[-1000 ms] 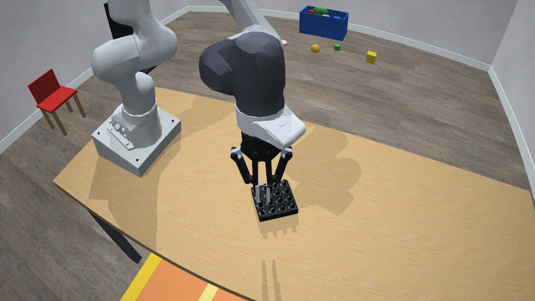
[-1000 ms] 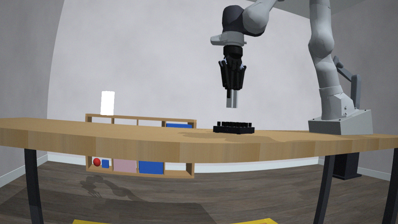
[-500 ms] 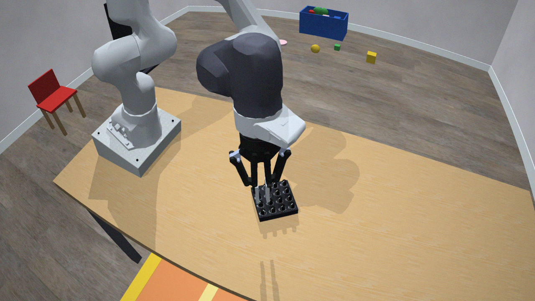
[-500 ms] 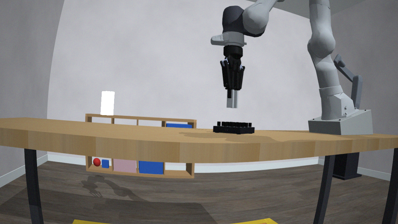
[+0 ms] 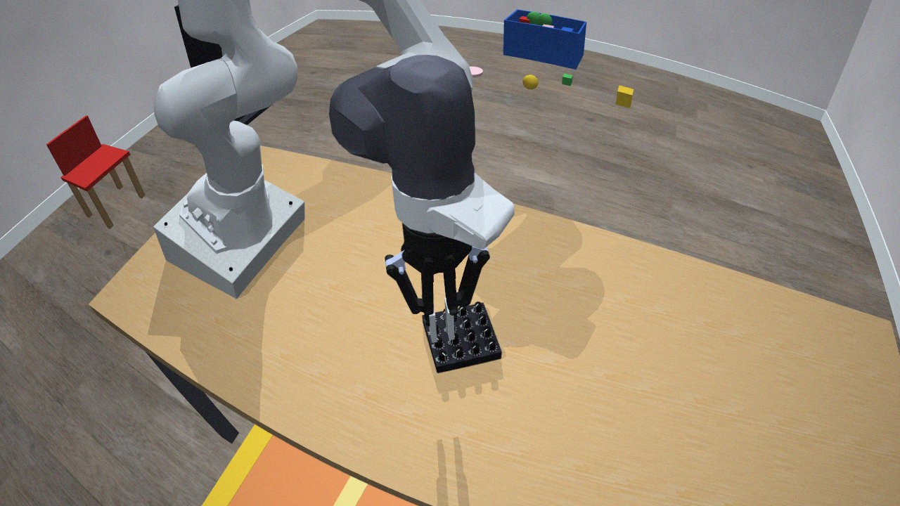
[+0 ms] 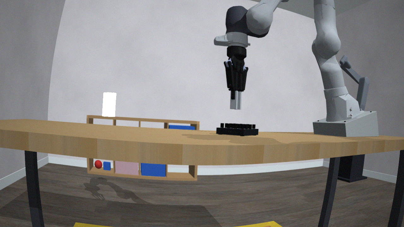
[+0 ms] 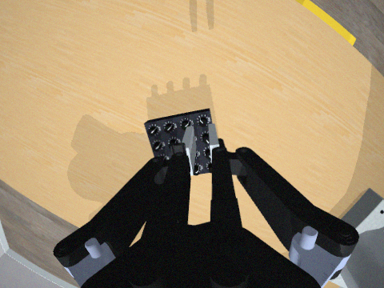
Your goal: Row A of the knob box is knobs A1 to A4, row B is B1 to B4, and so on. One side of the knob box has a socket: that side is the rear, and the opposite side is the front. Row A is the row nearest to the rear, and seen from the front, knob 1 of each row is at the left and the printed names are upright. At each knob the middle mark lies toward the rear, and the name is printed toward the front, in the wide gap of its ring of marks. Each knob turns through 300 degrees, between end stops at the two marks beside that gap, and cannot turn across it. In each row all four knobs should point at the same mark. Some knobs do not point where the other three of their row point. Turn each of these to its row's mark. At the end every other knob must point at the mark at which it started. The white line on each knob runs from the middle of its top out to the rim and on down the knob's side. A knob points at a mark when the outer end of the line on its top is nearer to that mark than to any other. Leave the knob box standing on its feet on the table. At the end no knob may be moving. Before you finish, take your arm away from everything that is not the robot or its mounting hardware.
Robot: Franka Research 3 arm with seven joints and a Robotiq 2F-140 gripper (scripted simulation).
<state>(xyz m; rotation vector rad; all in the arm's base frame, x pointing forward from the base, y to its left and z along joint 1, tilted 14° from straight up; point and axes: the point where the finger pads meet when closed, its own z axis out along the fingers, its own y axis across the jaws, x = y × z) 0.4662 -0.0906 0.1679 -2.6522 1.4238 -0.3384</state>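
The black knob box (image 5: 468, 362) (image 6: 237, 132) (image 7: 178, 135) is being supported by the table (image 5: 679, 390) (image 6: 141, 142) (image 7: 100, 60), just below the centre of the top frame. Over it, at right of centre in the exterior frame, the gripper (image 5: 442, 339) (image 6: 235, 108) (image 7: 202, 135) is being held with its 2 fingers slightly apart, nothing being grasped. In the wrist frame's centre, some knobs are being hidden by the fingers.

Compared with one second ago, you see the arm's dark wrist section (image 5: 434, 126) (image 6: 236, 21) slightly farther left in the top view. The pincer (image 5: 441, 328) (image 6: 235, 105) (image 7: 202, 135) presents a narrower linkage in the exterior view; its finger shadows (image 5: 460, 471) (image 7: 194, 14) shift slightly left in the top view.
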